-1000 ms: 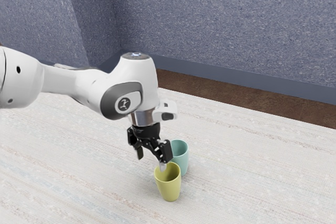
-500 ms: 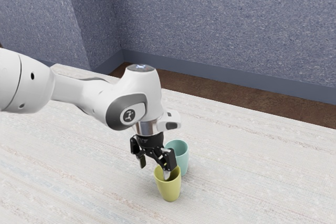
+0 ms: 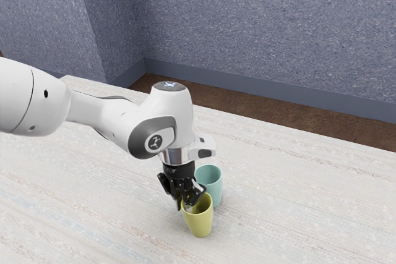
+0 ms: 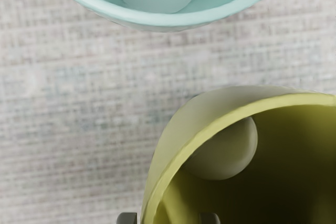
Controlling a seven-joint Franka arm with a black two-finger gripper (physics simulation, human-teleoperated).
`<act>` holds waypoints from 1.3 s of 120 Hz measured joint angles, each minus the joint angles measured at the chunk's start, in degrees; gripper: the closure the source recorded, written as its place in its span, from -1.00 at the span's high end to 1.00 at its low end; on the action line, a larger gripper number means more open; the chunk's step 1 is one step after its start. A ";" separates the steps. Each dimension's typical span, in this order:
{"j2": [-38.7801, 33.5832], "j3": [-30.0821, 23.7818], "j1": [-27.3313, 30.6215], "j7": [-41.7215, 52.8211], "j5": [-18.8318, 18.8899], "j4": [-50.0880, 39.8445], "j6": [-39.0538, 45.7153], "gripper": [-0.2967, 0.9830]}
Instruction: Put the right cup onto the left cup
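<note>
From the exterior view's left: black two-finger gripper (image 3: 184,205) is unclenched, straddling the rim of the upright, tapered, plastic-looking yellow cup (image 3: 200,222). Then comes the matching teal cup (image 3: 214,191), upright just beside it. Lining up's basically done imo, but grip, lift and stacking are left.

The white arm (image 3: 99,112) reaches in from the exterior view's left, gripper (image 3: 184,206) pointing down, fingers (image 4: 209,218) seemingly parted.

One yellow cup (image 3: 200,222), one teal cup (image 3: 214,185), one arm (image 3: 102,115), one gripper (image 3: 184,206), apparently one table (image 3: 297,202).
</note>
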 joint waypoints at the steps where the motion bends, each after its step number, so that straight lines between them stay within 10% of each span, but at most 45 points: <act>1: -0.01 0.00 -0.01 -0.01 0.01 0.00 0.00 -0.49; 87: -6.23 0.97 -0.41 -1.59 0.26 8.78 -9.43 -0.69; 156: 5.92 2.28 5.93 -0.17 -0.18 28.06 -23.43 -0.69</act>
